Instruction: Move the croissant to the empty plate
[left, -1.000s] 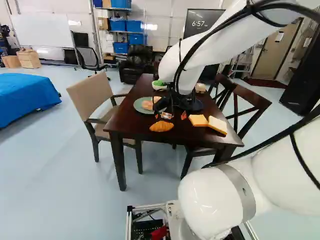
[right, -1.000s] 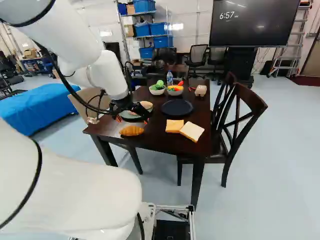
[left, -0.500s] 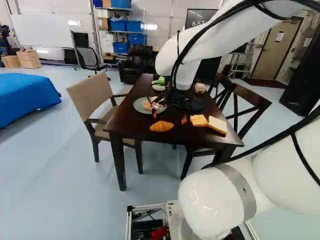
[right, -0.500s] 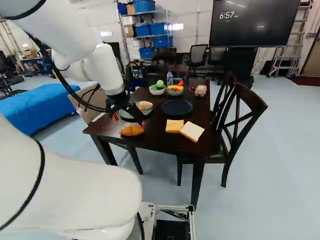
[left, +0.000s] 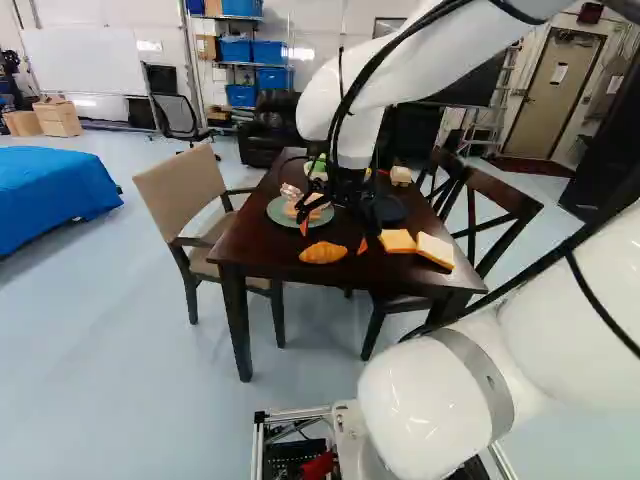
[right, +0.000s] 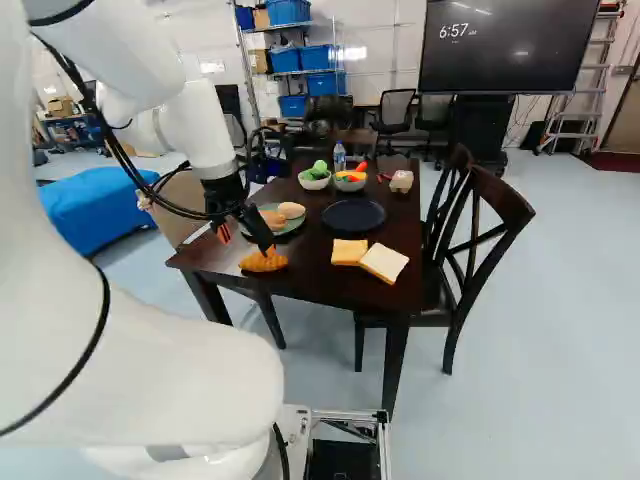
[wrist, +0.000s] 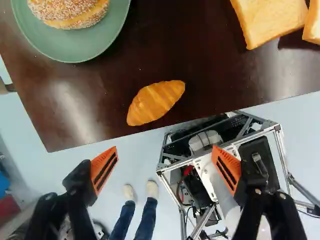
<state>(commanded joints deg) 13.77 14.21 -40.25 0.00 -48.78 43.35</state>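
In the left base view, left to right, I see the green plate (left: 274, 213) with buns (right: 291, 210), then the croissant (left: 322, 253) lying on the table (left: 255, 250) near its edge. My gripper (left: 333, 237) has its fingers spread wide, the croissant ahead of them; farther right are the dark plate (left: 391, 209) and bread slices (left: 397, 241)

A dark-brown wooden dining table (right: 320, 285) stands in a robotics lab, marked by blue plastic bins (right: 321, 57) on metal shelving (right: 243, 45), a silver metal ladder (right: 592, 91), a large black flat screen (right: 505, 55) and an open metal-framed robot base (wrist: 270, 127).
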